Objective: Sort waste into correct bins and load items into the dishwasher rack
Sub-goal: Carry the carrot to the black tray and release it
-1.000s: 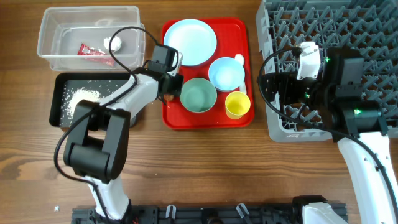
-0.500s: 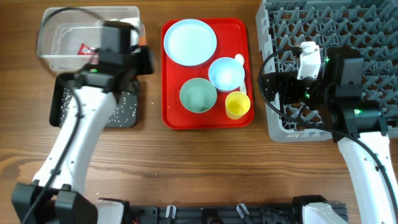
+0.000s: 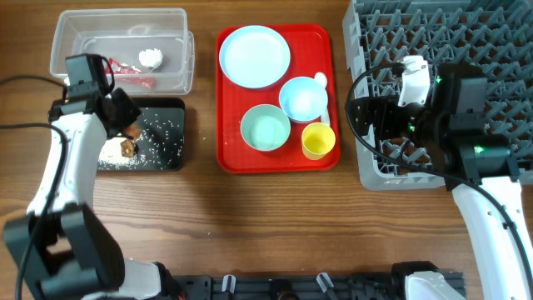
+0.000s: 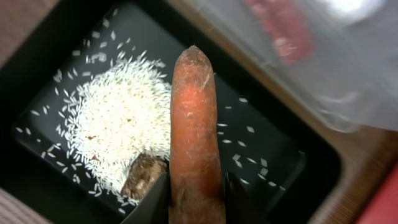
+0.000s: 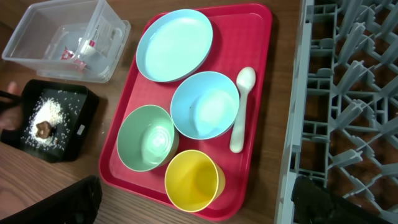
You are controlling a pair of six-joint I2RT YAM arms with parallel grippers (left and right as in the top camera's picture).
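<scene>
My left gripper is shut on the orange carrot piece and holds it over the black tray. In the tray lie white rice and a brown food lump. In the overhead view this gripper is over the tray's left half. The clear tub holds the red wrapper and the tissue ball. My right gripper is open and empty over the left edge of the grey rack.
The red serving tray carries the pale blue plate, blue bowl, green bowl, yellow cup and white spoon. The tub stands just behind the black tray.
My left arm has swung left from the red tray's left edge, past the tub, to above the black tray, with the carrot in it. The right arm has not moved.
</scene>
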